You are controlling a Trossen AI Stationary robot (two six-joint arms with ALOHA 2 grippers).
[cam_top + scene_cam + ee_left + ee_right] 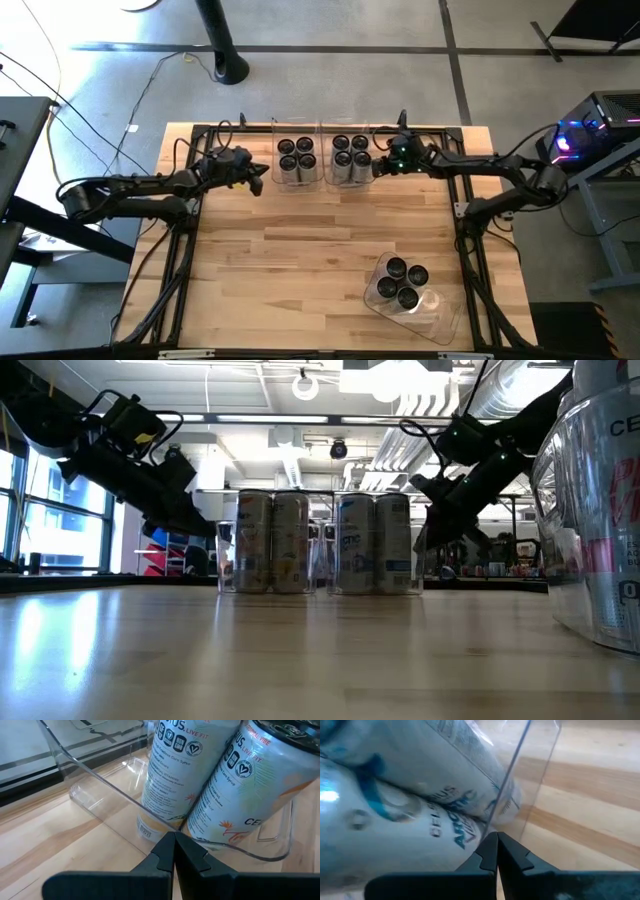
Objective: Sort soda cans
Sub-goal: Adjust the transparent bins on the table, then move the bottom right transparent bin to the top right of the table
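Twelve soda cans stand upright on the wooden tabletop (pixel 300 260), sorted four to a clear bin, their long axes vertical and dark round tops facing up. Two bins sit side by side at the far middle of the tabletop: the left bin (pixel 297 183) holds four cans (pixel 296 157) with orange print, and the right bin (pixel 350 183), touching it, holds four cans (pixel 350 155) with blue print. A third bin (pixel 425 315) lies well apart from the left bin, toward the near right edge, set at an angle, with four more cans (pixel 402 282) clustered at one end.

Both arms reach inward from the sides of the tabletop, stretched low and nearly level, wrists tipped down. The left tool (pixel 258 180) hangs just outside the left bin's outer wall, its two fingers pressed together with nothing between them; in the left wrist view the fingertips (pixel 172 851) point at the base of the orange-print cans through the clear wall. The right tool (pixel 378 166) hangs just outside the right bin's outer wall, on the far side of the pair from the left bin, its fingers likewise pressed together and holding nothing; the right wrist view shows its fingertips (pixel 496 851) close to the wall with the blue-print cans just behind it.
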